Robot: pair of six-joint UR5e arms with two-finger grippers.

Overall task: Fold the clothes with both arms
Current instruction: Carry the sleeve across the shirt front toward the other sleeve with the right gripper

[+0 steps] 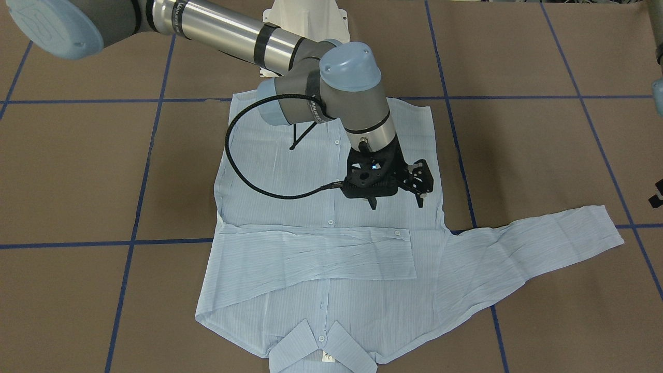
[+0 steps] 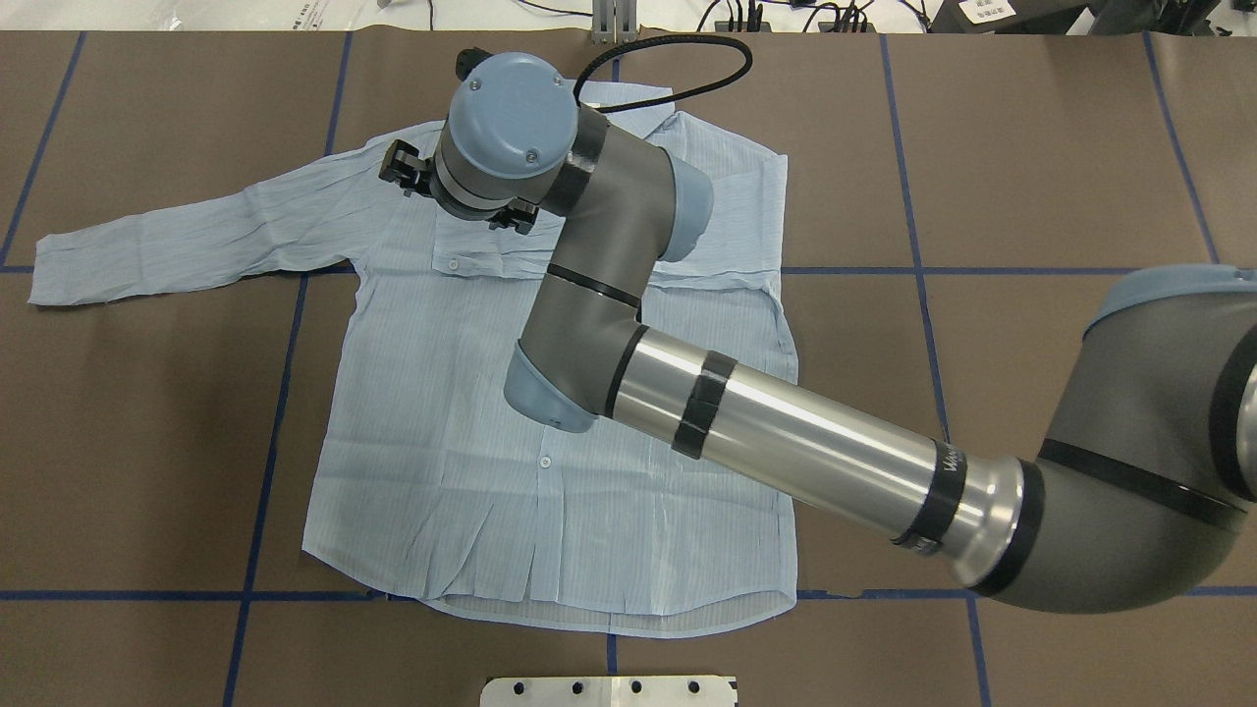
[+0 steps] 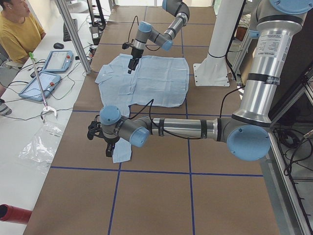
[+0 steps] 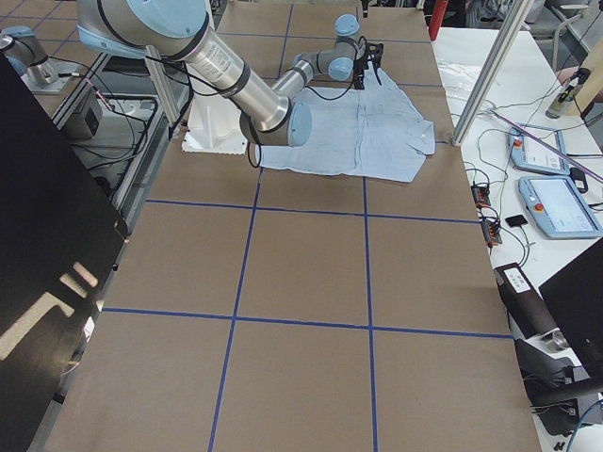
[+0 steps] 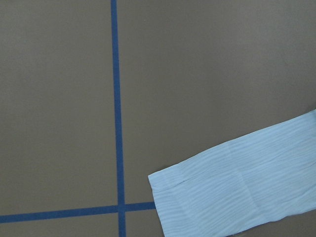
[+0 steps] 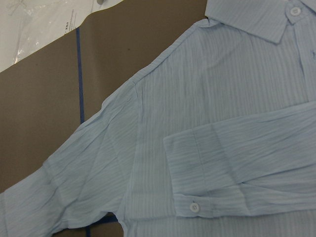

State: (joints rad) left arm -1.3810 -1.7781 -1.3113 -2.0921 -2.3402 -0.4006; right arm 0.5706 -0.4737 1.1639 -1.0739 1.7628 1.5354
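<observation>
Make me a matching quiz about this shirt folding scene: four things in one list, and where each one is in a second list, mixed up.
Things: 1 right gripper; 2 collar; 3 folded sleeve; 4 straight sleeve.
Places: A laid across the front of the shirt; B stretched out on the table; C pointing down at the shirt; D farthest from the robot's base.
Pairs: 1-C, 2-D, 3-A, 4-B.
</observation>
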